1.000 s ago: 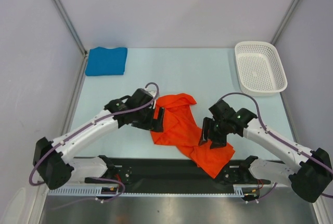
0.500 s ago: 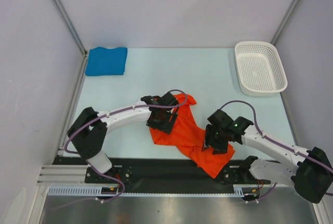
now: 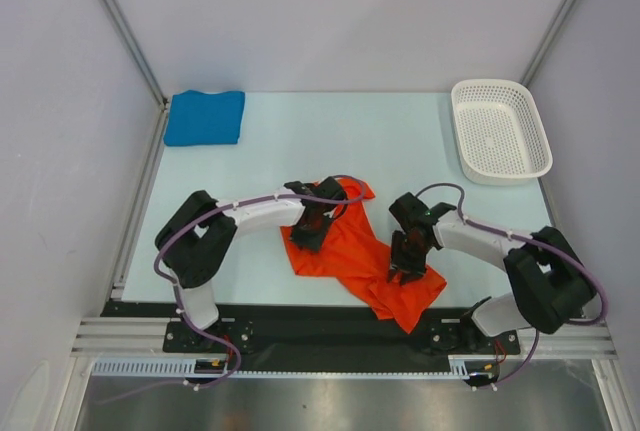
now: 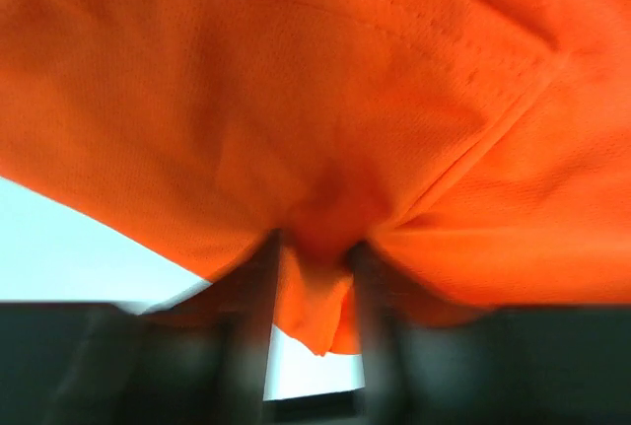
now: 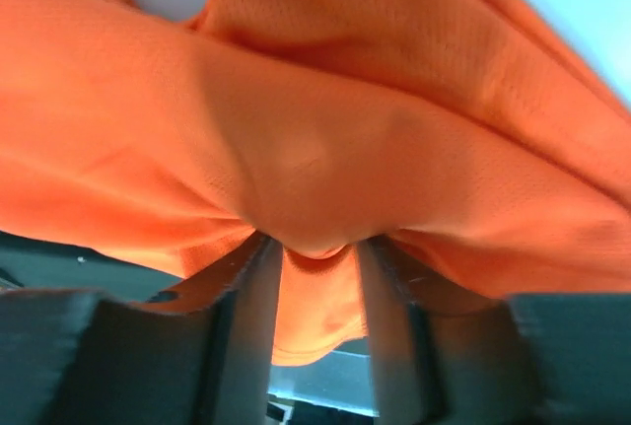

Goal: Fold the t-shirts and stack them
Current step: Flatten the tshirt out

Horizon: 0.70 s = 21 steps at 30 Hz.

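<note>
On table point(image 3: 330, 136): 1 blue shirt point(image 3: 205, 117), 1 basket point(image 3: 498, 177), 1 orange shirt point(image 3: 350, 251) pinched by left tool point(image 3: 303, 239), right tool point(image 3: 405, 271).

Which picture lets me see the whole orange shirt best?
The top external view: it shows the whole orange shirt lying crumpled on the table. The wrist views show only close-up orange cloth, bunched in the left gripper and in the right gripper.

In my left wrist view the bright orange-red cloth t-shirt point(image 4: 315, 100) runs off three edges, and the fingers point(image 4: 251, 346) of the left gripper point(image 4: 314, 252) are dark blurs. The right gripper point(image 5: 315, 247) looks alike; each has the cloth bunched between its fingers. From above, the right gripper's fingertips show on the orange cloth.
</note>
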Motion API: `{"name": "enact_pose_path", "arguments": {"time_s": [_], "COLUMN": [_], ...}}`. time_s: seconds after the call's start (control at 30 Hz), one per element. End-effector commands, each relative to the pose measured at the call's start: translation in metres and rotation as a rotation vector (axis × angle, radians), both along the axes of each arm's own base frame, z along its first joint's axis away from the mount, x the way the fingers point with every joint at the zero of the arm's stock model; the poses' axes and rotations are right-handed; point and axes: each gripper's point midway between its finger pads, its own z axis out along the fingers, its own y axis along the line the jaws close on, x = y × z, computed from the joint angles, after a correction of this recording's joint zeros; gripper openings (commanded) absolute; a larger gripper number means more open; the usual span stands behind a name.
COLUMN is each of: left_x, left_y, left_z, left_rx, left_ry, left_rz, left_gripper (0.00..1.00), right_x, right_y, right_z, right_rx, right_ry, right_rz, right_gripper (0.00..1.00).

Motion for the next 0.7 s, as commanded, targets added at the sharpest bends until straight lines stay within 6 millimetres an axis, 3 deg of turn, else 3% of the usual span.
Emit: {"name": "enact_pose_path", "arguments": {"time_s": [0.0,0.03,0.07,0.13,0.2,0.3,0.47,0.67], "left_x": [0.017,0.019,0.022,0.027,0.033,0.046,0.064,0.087], "left_y": [0.014,0.023,0.022,0.038,0.047,0.064,0.077,0.071], "left_z": [0.001,0.0,0.007,0.008,0.021,0.043,0.079,0.131], "left_rx": [-0.016,-0.02,-0.065,-0.09,-0.127,-0.164,-0.242,-0.318], "left_ry": [-0.032,-0.028,-0.035,-0.024,-0.054,-0.125,-0.223,-0.364], "left_rz": [0.038,0.07,0.088,0.15,0.185,0.244,0.304,0.315], "left_gripper": [0.28,0.24,0.2,0.08,0.0,0.0,0.0,0.0], "right_x": [0.045,0.049,0.066,0.078,0.1,0.115,0.111,0.071], "right_y": [0.019,0.018,0.026,0.031,0.046,0.063,0.066,0.062], "right_z": [0.008,0.001,0.01,0.01,0.014,0.02,0.025,0.028], "right_rx": [0.044,0.026,0.044,0.043,0.064,0.091,0.119,0.174], "right_ry": [-0.102,-0.085,-0.111,-0.107,-0.101,-0.083,-0.073,-0.041], "right_rz": [0.057,0.082,0.086,0.133,0.166,0.221,0.25,0.301], "right_gripper": [0.36,0.36,0.34,0.28,0.17,0.1,0.09,0.09]}}
